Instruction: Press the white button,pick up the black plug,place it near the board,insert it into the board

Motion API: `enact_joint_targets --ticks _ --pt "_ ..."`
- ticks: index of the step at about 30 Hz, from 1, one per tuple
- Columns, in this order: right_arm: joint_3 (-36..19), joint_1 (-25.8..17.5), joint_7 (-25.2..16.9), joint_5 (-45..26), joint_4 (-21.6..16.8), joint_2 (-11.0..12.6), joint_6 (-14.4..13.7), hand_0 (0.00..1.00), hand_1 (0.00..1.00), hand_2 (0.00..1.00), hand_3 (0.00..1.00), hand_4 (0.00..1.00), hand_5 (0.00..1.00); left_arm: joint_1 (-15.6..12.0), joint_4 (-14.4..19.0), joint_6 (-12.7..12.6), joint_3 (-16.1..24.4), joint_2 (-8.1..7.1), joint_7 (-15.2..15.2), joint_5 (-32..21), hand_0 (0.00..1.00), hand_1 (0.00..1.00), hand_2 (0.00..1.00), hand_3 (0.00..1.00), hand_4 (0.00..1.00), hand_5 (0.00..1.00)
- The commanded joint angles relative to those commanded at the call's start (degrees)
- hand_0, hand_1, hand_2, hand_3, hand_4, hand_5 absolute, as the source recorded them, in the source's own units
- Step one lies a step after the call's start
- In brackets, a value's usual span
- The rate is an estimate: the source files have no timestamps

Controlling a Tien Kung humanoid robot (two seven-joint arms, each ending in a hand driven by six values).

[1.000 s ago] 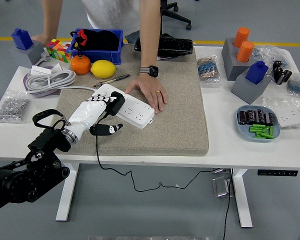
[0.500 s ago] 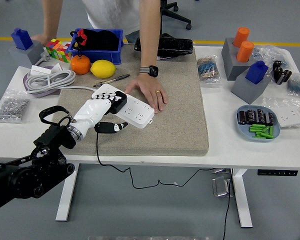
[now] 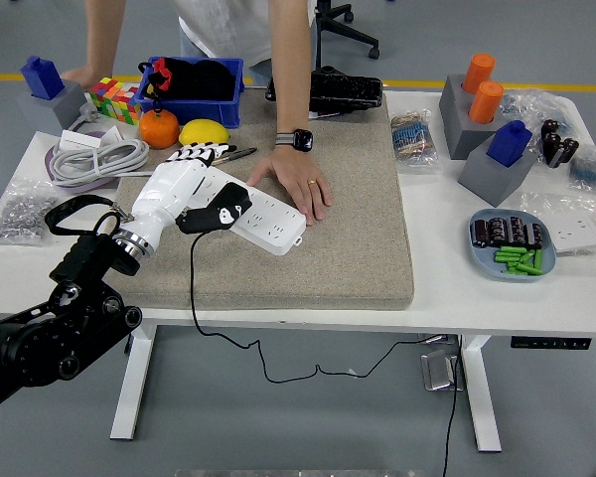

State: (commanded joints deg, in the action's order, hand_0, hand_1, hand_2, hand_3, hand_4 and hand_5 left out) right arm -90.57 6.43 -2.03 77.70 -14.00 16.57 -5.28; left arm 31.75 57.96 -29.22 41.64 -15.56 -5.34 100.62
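Risk of a missed socket — left hand (image 3: 184,187) grips the black plug (image 3: 217,211) right over the near-left end of the white power strip (image 3: 263,221), which a person's hand (image 3: 300,189) steadies, and its trailing black cord (image 3: 193,288) could drag the plug askew.

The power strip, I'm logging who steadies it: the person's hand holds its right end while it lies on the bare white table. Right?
Not quite. The head view shows the power strip lying on the beige mat, not bare table. The person's hand does rest at its right end.
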Motion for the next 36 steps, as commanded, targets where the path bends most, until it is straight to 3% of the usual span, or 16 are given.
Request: enact_joint_targets --ticks 9,17,30,36 --pt "-0.1 -0.31 0.04 0.08 0.03 -0.16 -0.02 0.682 0.591 0.583 0.573 0.62 0.297 -4.36 0.04 -1.24 11.43 0.84 -1.81 -0.45 0.993 0.977 0.954 0.939 0.812 0.566" --pt "-0.24 -0.23 0.07 0.07 -0.01 -0.33 -0.03 0.682 0.592 0.583 0.573 0.621 0.296 -7.03 -0.57 -0.96 21.91 0.57 -2.18 -0.46 0.993 0.974 0.941 0.933 0.81 0.582" --pt "-0.62 -0.04 0.1 0.15 0.07 -0.33 -0.02 0.682 0.591 0.583 0.573 0.621 0.297 -8.77 -1.17 1.02 29.96 -0.52 -0.54 -1.19 0.981 0.965 0.93 0.914 0.827 0.629" --pt "-1.03 0.3 0.04 0.42 0.78 -0.01 -0.13 0.682 0.591 0.583 0.573 0.621 0.297 -9.0 -0.78 2.33 32.33 -1.95 0.56 -1.35 0.976 0.959 0.921 0.896 0.826 0.633"
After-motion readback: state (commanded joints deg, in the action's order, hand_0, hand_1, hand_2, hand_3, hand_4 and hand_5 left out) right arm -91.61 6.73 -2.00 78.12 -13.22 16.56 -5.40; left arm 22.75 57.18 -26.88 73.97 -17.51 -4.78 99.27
